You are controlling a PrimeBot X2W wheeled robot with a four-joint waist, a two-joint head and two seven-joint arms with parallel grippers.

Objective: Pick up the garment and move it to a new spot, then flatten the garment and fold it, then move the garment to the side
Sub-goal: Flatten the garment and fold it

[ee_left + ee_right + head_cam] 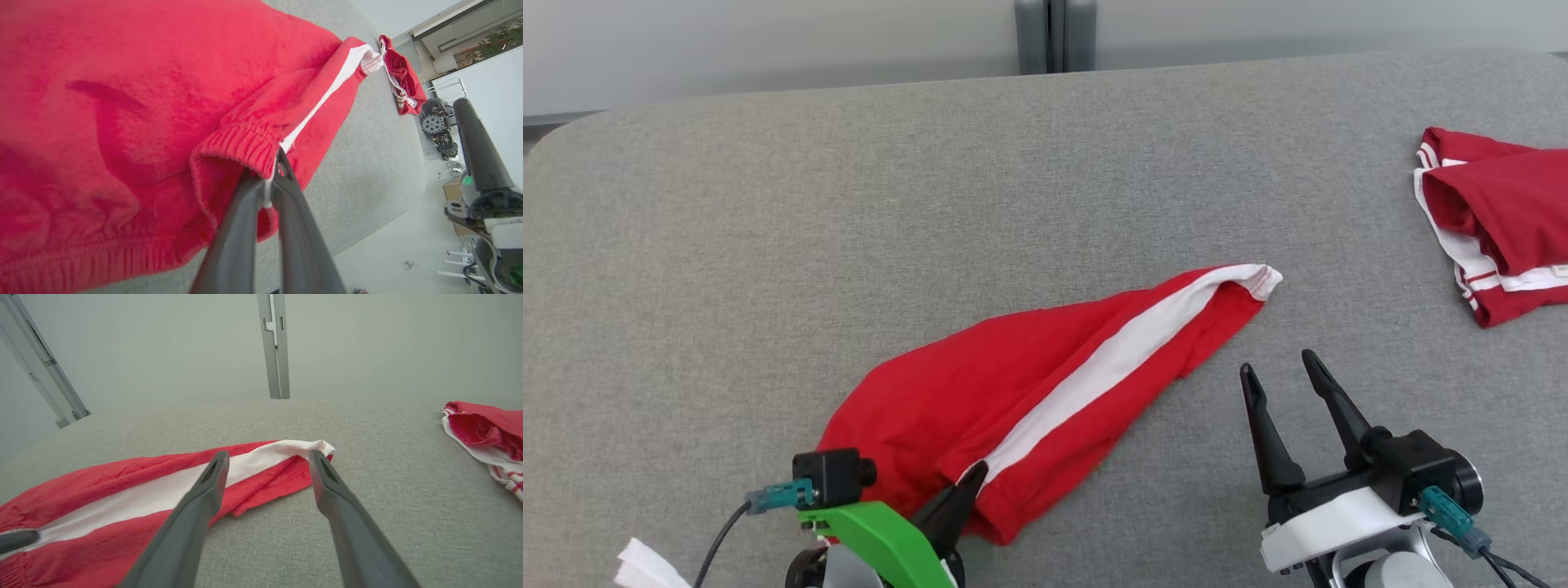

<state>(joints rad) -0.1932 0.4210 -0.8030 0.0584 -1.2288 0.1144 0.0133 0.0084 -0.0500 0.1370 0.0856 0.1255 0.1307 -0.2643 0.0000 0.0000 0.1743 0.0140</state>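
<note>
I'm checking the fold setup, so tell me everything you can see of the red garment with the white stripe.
The garment is bright red, soft fleecy-looking cloth with a broad white stripe along its length and ribbed hems. It lies bunched, not flattened, in a long wedge on the grey fabric surface, wide near the robot and narrowing away to the right. The left gripper is shut on its ribbed edge at the stripe's near end.

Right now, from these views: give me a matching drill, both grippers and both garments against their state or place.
1 left gripper
2 right gripper
3 striped garment
4 second garment

A open, holding nothing
B bunched at the far right of the head view
C shut on red cloth
D stretched across the middle of the head view

Pairs: 1-C, 2-A, 3-D, 4-B
</note>
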